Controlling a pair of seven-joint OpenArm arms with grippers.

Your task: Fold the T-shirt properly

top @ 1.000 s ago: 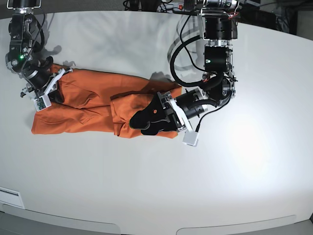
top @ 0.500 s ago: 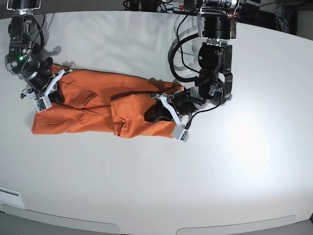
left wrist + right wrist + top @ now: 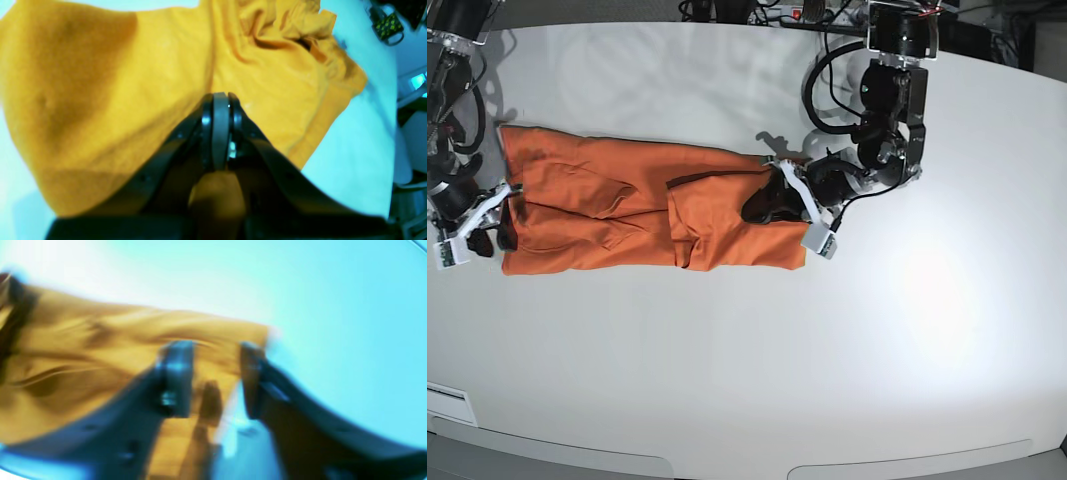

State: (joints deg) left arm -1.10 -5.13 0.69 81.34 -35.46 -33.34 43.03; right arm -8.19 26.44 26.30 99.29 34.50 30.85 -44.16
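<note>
We have the T-shirt [image 3: 642,210] laid out as a long folded band on the table [image 3: 757,370], stretched between our two grippers. Our left gripper [image 3: 762,205] is pinched tight on the cloth at its end of the band, jaws fully together, probably to anchor or draw that edge. Our right gripper [image 3: 499,215] stands with jaws spread apart at the opposite end, cloth just ahead of it; we judge it grips nothing, freeing that end to settle flat

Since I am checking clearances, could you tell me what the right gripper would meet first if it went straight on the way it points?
Probably the T-shirt: the right gripper, jaws apart, points across its edge, though blur hides the depth.
</note>
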